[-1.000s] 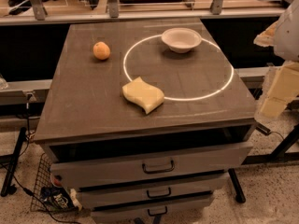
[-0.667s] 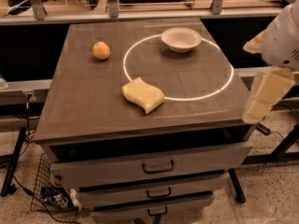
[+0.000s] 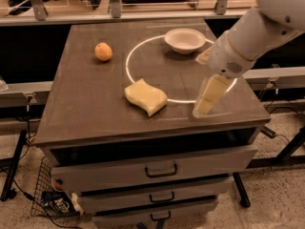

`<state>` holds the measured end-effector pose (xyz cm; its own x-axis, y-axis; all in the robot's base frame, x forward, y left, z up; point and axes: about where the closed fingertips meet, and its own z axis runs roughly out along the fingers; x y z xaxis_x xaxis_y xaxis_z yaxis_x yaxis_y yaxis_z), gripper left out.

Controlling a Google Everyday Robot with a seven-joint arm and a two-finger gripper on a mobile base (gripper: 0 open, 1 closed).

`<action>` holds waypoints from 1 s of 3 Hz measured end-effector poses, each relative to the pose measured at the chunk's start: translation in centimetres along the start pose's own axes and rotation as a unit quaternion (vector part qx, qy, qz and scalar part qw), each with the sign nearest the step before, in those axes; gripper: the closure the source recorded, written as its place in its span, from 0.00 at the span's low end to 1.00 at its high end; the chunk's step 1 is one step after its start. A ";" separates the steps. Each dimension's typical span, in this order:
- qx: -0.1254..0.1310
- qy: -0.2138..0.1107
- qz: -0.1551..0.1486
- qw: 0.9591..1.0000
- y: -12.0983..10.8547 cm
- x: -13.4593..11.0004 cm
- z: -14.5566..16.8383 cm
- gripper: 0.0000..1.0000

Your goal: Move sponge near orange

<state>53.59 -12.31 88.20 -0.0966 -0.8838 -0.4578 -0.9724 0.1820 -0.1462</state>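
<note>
The pale yellow sponge (image 3: 146,97) lies flat on the dark table top (image 3: 86,104), near the front middle, on the lower left arc of a white circle. The orange (image 3: 103,51) sits at the back left of the table, well apart from the sponge. My gripper (image 3: 206,101) hangs from the white arm (image 3: 248,37) over the front right part of the table. It points down, to the right of the sponge and not touching it. It holds nothing that I can see.
A white bowl (image 3: 185,39) stands at the back of the table inside the white circle (image 3: 131,56). The table has several drawers (image 3: 161,170) below. A rail runs behind it, and a wire basket (image 3: 47,194) sits on the floor at the left.
My arm has swung in from the right edge of the view to over the table's front right, closer to the sponge. Sponge, orange and bowl have not moved.
</note>
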 end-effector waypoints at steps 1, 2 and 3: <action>-0.017 -0.028 -0.008 0.999 -0.5 -2.1 3.2 0.00; -0.038 -0.055 -0.010 0.998 0.3 -4.6 5.7 0.00; -0.057 -0.069 -0.013 0.996 1.6 -6.5 7.6 0.16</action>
<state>54.30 -2.96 84.27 -0.0479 -0.8188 -0.5721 -0.9928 0.1018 -0.0626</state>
